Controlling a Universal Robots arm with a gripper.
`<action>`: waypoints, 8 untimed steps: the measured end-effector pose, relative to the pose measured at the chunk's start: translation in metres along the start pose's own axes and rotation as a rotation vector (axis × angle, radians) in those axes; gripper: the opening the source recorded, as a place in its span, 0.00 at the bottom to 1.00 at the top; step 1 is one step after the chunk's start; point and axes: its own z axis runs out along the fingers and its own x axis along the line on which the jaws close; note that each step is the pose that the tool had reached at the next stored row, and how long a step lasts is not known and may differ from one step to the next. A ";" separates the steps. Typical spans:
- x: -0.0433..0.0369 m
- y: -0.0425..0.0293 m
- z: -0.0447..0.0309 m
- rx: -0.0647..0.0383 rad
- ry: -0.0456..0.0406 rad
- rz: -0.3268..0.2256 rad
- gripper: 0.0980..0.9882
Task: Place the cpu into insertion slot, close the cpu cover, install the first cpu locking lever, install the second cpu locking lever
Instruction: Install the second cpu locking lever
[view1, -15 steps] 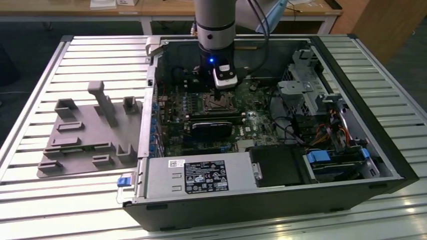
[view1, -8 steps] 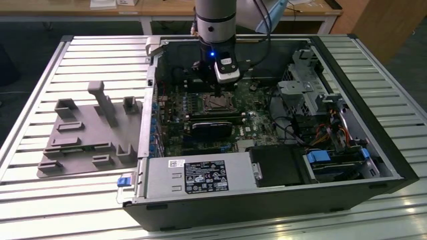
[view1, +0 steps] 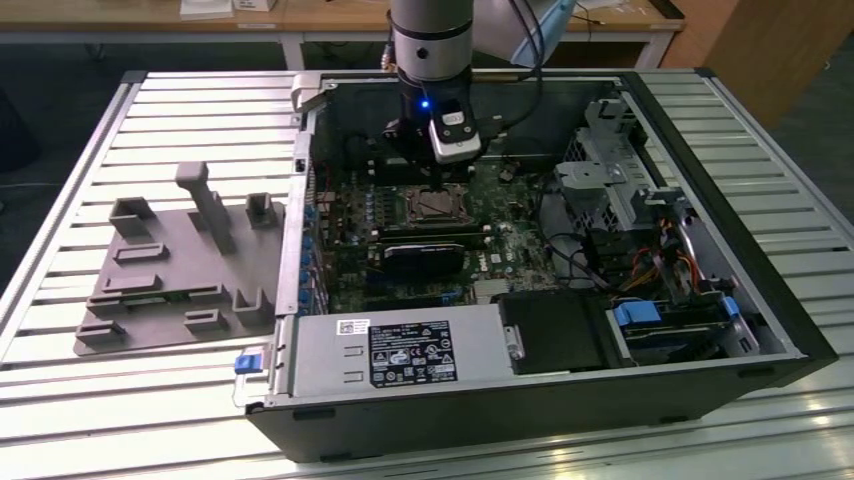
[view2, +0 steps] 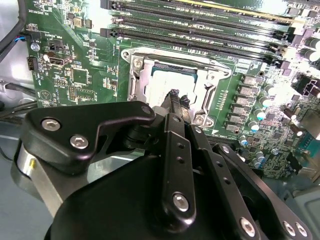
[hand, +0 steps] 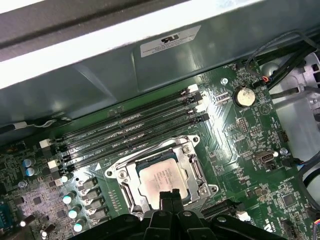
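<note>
We see gripper (hand: 168, 196) w/ fingers pinched together, holding nothing, tips right over cpu (hand: 159, 176). Cpu sits in insertion slot (hand: 131, 176) on green mobo (hand: 240, 150), cpu cover (hand: 192, 170) down around it.

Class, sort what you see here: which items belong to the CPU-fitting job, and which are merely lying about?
Job items:
square silver-topped cpu
silvery metal cpu cover frame
black gripper

Lying about:
grey plastic fixture tray
black memory slots
round silver coin battery
</note>
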 end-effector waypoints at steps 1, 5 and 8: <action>0.0000 0.0000 0.0000 0.000 0.0000 0.000 0.00; -0.0003 -0.0007 -0.0001 0.001 -0.0005 0.000 0.00; -0.0010 -0.0025 -0.0001 0.004 -0.0018 0.000 0.00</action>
